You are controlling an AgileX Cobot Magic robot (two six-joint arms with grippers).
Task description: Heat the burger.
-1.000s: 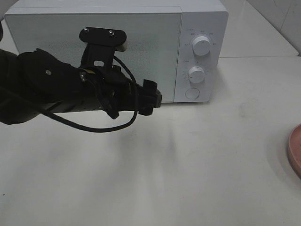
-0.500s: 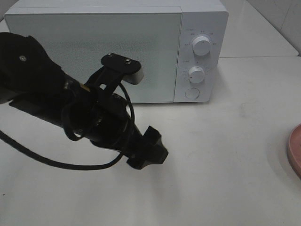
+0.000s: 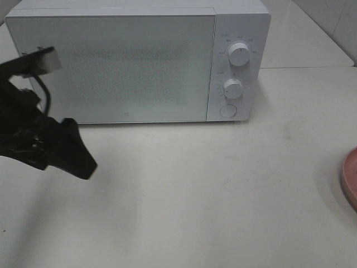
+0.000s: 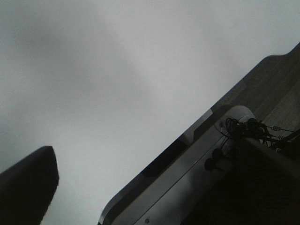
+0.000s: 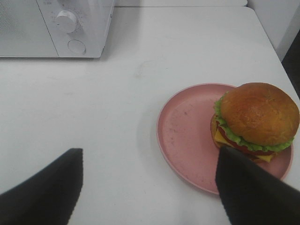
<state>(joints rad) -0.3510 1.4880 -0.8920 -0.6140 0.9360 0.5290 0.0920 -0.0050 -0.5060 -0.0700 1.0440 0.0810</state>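
The burger (image 5: 258,117), with a brown domed bun and green lettuce, sits on the right part of a pink dish (image 5: 187,136). My right gripper (image 5: 149,154) hangs open above the table, its dark fingers either side of the dish's near edge and holding nothing. In the high view only the dish's rim (image 3: 350,178) shows at the right edge, and the burger is out of frame. The white microwave (image 3: 111,67) stands at the back with its door shut. My left gripper (image 3: 70,153) is low at the far left, in front of the microwave's left end, open and empty; one finger (image 4: 28,187) shows.
The microwave's two knobs (image 3: 239,54) and round button (image 3: 227,110) are on its right panel. A second table lies behind at the right. Part of the robot's frame (image 4: 197,159) shows in the left wrist view.
My left arm has swung from in front of the microwave door down and away to the far left. The door stays shut. The dish has not moved.
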